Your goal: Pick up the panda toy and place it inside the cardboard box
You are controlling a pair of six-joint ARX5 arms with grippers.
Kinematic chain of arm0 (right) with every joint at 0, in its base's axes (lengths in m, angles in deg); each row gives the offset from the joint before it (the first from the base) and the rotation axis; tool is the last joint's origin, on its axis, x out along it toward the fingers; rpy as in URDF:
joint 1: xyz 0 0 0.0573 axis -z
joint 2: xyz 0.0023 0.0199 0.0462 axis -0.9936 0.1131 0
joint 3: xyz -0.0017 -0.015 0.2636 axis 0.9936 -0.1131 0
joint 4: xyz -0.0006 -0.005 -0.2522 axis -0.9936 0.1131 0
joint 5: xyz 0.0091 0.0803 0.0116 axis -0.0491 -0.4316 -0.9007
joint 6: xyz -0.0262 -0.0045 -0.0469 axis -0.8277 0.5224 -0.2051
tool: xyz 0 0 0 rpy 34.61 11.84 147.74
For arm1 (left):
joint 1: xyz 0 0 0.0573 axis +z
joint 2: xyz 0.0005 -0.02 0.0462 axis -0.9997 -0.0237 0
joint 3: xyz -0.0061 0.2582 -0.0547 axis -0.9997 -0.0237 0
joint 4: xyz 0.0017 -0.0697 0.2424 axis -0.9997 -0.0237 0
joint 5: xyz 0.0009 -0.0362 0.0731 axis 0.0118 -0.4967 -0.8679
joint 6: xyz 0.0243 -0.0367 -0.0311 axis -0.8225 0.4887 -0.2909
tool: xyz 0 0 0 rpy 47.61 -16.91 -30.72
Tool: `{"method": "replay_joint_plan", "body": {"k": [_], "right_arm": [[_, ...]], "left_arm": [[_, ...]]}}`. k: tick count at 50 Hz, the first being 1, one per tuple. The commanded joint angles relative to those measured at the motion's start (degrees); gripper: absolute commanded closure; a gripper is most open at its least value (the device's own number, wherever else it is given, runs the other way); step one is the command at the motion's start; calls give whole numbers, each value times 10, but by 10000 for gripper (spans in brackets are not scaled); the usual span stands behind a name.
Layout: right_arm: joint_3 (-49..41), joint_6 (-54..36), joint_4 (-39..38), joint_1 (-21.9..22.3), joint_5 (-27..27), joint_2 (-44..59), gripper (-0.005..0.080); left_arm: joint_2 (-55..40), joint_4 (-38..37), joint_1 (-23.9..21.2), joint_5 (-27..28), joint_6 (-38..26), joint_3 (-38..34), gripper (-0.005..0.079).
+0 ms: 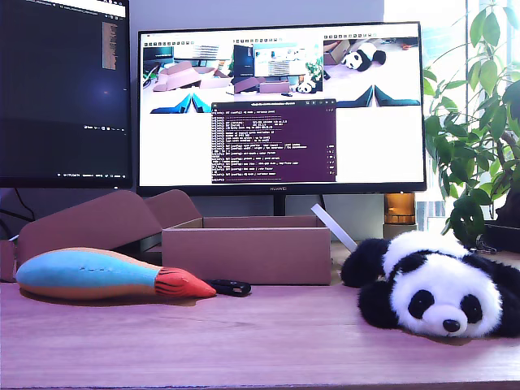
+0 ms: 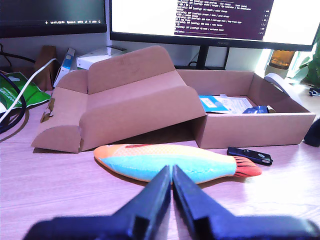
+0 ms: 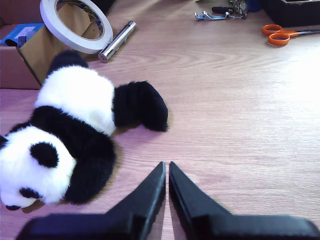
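Note:
The panda toy (image 1: pixel 439 280) lies belly-down on the wooden desk at the exterior view's right, head toward the camera. The cardboard box (image 1: pixel 244 256) stands open in the middle, just left of it in that view. In the second wrist view the panda toy (image 3: pixel 75 100) lies off to one side of my second gripper (image 3: pixel 166 166), which is shut on nothing above bare desk. My first gripper (image 2: pixel 171 170) is also shut and empty, pointing at the plush fish (image 2: pixel 150 160), with the cardboard box (image 2: pixel 250 130) behind it. Neither gripper shows in the exterior view.
The blue-orange-red plush fish (image 1: pixel 97 275) and a folded cardboard piece (image 1: pixel 89 223) sit at the exterior view's left. A small black device (image 1: pixel 229 287) lies before the box. Tape roll (image 3: pixel 75 25), metal cylinder (image 3: pixel 117 41), scissors (image 3: pixel 285 35). Monitors (image 1: pixel 280 106) and a plant (image 1: pixel 479 122) stand behind.

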Motion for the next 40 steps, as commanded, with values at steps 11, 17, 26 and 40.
{"method": "replay_joint_plan", "body": {"k": [11,17,26,40], "right_arm": [[-4,13,-125,1,-7,5,765],[-4,19,-125,1,-11,5,765],[-4,99,-159,0,-24,5,765],[2,173,-196,-32,-56,8,765]], "left_arm": [[5,14,2,28,5,-9,761],[5,21,0,63,17,-9,761],[5,59,-29,193,26,-9,761],[5,74,-145,241,19,-9,760]]}}
